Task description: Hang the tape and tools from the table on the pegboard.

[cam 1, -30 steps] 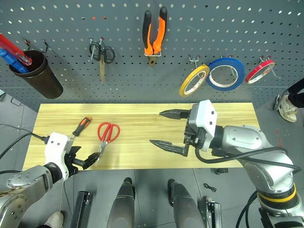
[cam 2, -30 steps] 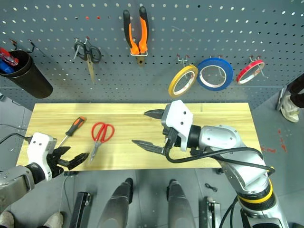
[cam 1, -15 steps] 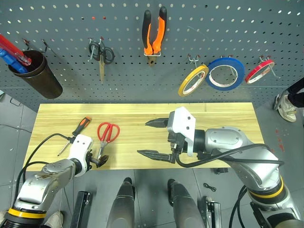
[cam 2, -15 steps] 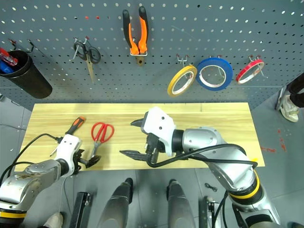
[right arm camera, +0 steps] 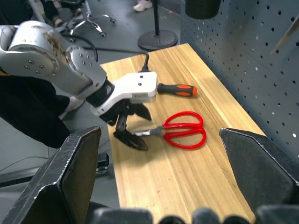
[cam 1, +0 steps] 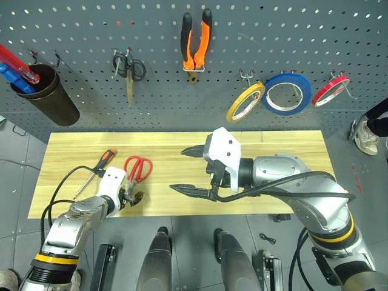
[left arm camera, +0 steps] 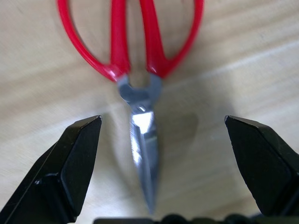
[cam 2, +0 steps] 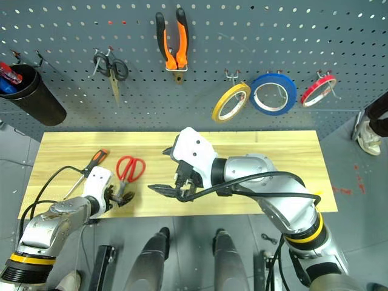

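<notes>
1. On the table, near its left front edge, my left gripper had its fingers spread wide on either side of the steel blades of the red-handled scissors, not yet closed on them; I judged that the best place to pinch.
2. My right gripper hung over mid-table, fingers wide open, empty.
3. Just left of the scissors lay the screwdriver.
4. Far behind, on the pegboard, the pliers and yellow tape hung on hooks, so I judged those done.
5. I could read no writing or brand.
</notes>
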Tool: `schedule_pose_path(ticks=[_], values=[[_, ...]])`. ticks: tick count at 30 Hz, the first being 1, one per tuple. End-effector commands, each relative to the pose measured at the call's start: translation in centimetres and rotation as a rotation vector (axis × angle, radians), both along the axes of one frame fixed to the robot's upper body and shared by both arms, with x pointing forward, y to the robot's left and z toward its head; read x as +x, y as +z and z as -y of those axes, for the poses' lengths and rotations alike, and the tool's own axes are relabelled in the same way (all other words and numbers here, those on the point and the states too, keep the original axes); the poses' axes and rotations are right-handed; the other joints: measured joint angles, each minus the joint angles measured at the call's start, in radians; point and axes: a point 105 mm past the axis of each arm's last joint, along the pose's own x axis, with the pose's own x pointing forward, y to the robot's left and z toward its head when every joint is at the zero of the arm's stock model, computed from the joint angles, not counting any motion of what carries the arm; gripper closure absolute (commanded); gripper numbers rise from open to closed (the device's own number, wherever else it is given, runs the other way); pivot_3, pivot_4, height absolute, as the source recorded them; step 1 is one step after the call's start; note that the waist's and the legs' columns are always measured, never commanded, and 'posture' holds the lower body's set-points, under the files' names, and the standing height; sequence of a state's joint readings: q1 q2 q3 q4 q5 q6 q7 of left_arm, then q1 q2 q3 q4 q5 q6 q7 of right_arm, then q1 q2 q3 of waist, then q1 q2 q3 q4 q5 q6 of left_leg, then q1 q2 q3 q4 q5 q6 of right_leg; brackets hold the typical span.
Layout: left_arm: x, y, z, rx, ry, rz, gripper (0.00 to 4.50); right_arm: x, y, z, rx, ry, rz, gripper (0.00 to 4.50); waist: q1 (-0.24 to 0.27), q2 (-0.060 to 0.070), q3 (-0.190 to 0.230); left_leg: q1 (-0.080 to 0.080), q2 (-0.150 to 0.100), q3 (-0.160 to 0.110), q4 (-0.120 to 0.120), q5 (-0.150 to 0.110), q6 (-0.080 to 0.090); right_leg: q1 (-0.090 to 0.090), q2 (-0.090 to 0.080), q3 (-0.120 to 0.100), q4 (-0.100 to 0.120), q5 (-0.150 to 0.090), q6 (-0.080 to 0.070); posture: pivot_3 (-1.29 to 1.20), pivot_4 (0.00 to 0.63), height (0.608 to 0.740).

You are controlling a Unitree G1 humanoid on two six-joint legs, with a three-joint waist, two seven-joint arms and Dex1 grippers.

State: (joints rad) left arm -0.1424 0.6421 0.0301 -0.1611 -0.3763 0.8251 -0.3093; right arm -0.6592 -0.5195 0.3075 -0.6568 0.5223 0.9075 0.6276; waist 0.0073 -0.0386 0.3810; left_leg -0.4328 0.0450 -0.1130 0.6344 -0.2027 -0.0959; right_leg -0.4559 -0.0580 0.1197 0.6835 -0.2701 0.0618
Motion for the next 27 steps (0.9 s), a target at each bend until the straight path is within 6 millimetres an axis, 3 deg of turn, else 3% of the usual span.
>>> schedule_pose_path(ticks=[1,18,21,27], values=[[0.0,-0.2,-0.9,0.028,0.01,-0.004,0.0,-0.4,-0.6,-0.1,-0.034,-0.004,0.023,0.02,-0.002,0.0,0.0,0.0,0.0,0.0,0.0,0.0,0.0,0.0,0.0,0.0,0.0,0.0,0.0,0.1,0.387,0.74],[0.6,-2.7,-0.6,0.009,0.007,-0.081,0.0,0.5,-0.1,-0.9,-0.004,-0.043,0.058,0.02,-0.01,0.0,0.0,0.0,0.0,0.0,0.001,0.0,0.0,0.0,0.0,0.0,0.001,0.001,0.001,0.09,0.389,0.74],[0.4,-2.9,-0.7,0.023,0.014,-0.096,0.82,0.4,-0.1,-0.9,-0.004,-0.044,0.059,0.0,-0.012,0.0,0.0,0.0,0.0,0.0,0.001,0.0,0.001,0.0,0.0,0.0,0.001,0.001,0.001,0.09,0.389,0.74],[-0.5,-2.8,-1.7,0.078,0.043,-0.112,3.46,0.6,0.0,-0.8,0.001,-0.052,0.058,0.0,-0.02,0.0,0.0,0.001,0.0,0.0,0.001,0.0,0.001,0.0,0.0,0.0,0.001,0.001,0.001,0.09,0.389,0.74]])
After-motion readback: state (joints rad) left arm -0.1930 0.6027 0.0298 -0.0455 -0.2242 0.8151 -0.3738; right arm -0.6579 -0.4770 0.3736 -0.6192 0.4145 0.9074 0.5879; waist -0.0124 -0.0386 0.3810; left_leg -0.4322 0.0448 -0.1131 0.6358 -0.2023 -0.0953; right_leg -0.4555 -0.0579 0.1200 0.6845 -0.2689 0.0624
